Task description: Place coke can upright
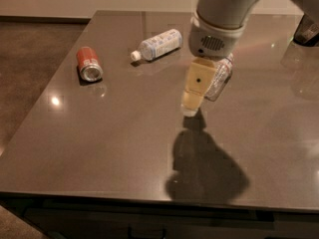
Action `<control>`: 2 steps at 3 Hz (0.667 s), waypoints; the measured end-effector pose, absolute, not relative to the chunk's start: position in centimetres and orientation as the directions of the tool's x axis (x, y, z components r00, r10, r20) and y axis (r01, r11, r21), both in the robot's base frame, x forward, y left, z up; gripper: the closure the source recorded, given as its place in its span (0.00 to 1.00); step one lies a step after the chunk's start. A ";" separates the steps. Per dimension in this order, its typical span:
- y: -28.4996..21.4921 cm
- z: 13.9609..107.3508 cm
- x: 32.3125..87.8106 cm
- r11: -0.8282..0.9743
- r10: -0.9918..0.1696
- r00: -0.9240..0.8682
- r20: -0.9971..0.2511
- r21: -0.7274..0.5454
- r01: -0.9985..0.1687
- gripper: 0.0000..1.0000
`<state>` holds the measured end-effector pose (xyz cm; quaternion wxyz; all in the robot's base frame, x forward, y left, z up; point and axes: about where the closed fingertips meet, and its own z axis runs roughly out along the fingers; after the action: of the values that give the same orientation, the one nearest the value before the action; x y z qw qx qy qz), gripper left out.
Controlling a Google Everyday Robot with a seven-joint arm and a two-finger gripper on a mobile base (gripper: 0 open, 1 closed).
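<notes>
The coke can (88, 63) is red with a silver end. It lies on its side at the left of the dark table (114, 148), with its silver end turned toward the camera. My gripper (190, 108) hangs from the grey-white arm (222, 14) over the middle of the table, pointing down. It is well to the right of the can, apart from it, and holds nothing that I can see. Its shadow falls on the table below it.
A clear plastic bottle with a white label (157, 44) lies on its side behind the can's right. A second clear bottle (221, 78) lies just behind the gripper, partly hidden by it. A dark object (306, 31) sits at the far right edge.
</notes>
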<state>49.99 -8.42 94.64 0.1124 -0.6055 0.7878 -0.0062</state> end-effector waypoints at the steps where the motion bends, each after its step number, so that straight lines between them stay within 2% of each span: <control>1: -3.9 93.7 51.2 0.297 -0.945 -0.273 -0.180 -0.123 -0.947 0.00; 2: 0.2 92.9 52.0 0.330 -0.934 -0.308 -0.183 -0.105 -0.938 0.00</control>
<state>52.04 0.18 92.89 0.1057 -0.5787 0.8086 0.0107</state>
